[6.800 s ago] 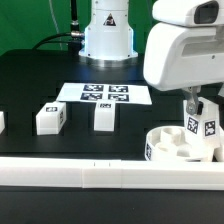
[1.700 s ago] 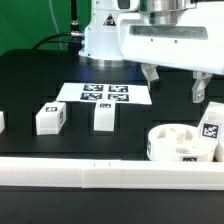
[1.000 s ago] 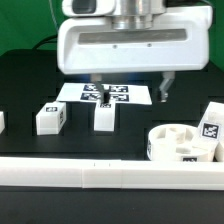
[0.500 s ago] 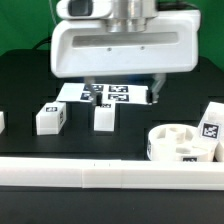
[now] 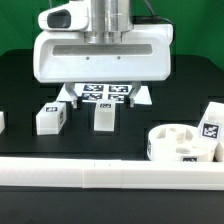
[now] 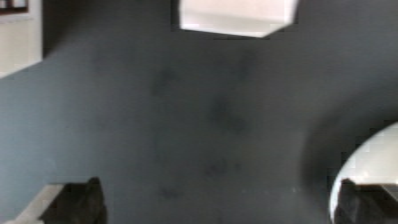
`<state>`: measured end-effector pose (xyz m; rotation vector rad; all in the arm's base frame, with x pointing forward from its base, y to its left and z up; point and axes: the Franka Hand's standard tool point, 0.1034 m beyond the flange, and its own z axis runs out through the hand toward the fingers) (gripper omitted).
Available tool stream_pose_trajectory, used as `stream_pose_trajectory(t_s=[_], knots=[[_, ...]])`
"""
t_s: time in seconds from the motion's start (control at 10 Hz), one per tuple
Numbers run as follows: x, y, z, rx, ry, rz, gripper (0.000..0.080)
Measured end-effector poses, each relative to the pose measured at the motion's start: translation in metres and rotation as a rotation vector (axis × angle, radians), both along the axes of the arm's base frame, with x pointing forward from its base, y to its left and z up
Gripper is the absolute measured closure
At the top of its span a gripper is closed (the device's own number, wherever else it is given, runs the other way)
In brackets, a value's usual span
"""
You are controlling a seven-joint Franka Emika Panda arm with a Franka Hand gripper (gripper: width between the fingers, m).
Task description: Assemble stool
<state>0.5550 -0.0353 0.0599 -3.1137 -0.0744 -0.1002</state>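
Observation:
The round white seat lies at the exterior view's right, near the front rail. One tagged leg leans at its right side. Two loose tagged legs lie on the black table, and a third shows only partly at the left edge. My gripper hangs open and empty above the table, just in front of the middle leg. In the wrist view the gripper is open over bare table. One leg lies ahead of it and the seat's rim is beside one finger.
The marker board lies behind the legs, partly hidden by my fingers. A long white rail runs along the front edge. The arm's base stands at the back. A white patch at the wrist view's edge cannot be identified.
My gripper has moved from over the seat to the exterior view's left, toward the middle loose leg. It has opened fully and is empty. The leg leans at the seat.

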Motion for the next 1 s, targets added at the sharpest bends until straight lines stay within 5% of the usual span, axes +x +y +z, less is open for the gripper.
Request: stream_pose_trajectory(t_s=[0.3,0.6,1.0], knots=[[-0.01,0.01,-0.002,0.052,0.2,-0.016,0.0151],[-0.034,0.002,-0.005,-0.002,0.447,-0.137,0.0151],[-0.043,0.003,-0.007,0.018,0.709,-0.128,0.0151]])
